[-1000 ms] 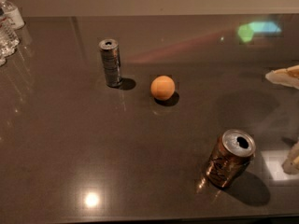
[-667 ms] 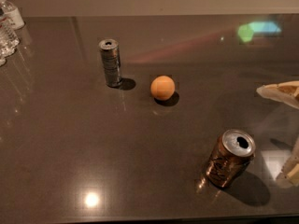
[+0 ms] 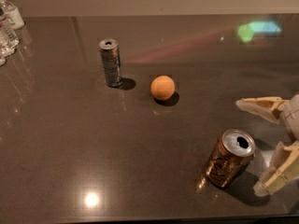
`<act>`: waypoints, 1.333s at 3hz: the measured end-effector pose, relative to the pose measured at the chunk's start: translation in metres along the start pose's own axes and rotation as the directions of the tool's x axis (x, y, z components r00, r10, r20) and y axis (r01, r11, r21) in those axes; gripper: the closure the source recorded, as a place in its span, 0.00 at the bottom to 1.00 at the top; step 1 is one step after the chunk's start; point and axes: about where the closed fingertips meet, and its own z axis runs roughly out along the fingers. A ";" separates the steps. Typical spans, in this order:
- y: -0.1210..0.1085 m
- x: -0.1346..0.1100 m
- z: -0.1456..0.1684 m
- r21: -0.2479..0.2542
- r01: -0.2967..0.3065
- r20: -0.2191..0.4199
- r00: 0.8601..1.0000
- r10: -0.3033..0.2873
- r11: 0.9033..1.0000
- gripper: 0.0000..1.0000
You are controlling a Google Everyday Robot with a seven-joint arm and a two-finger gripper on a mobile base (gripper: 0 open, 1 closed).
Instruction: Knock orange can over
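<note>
The orange can (image 3: 227,161), copper-orange with a silver top and open pull-tab hole, stands upright on the dark table (image 3: 70,139) at the front right. My gripper (image 3: 248,147) comes in from the right edge, just right of the can. It is open: one cream finger (image 3: 258,107) lies beyond the can's top and the other finger (image 3: 276,171) lies to the can's near right. I cannot tell whether either finger touches the can.
A taller, slim silver-grey can (image 3: 110,62) stands at the back left. An orange ball (image 3: 162,87) rests near the middle. Clear water bottles (image 3: 7,24) stand at the far left edge. The table's front edge runs along the bottom of the view.
My gripper has moved left, further into view, and now flanks the orange can's right side. The can, the ball and the silver can have not moved.
</note>
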 end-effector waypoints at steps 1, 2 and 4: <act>0.001 -0.007 0.011 -0.015 -0.003 0.056 0.998 0.004 1.000 0.00; 0.005 -0.016 0.020 -0.032 0.006 0.094 0.996 -0.003 0.999 0.00; 0.014 -0.018 0.028 -0.041 0.018 0.115 0.993 -0.013 0.999 0.41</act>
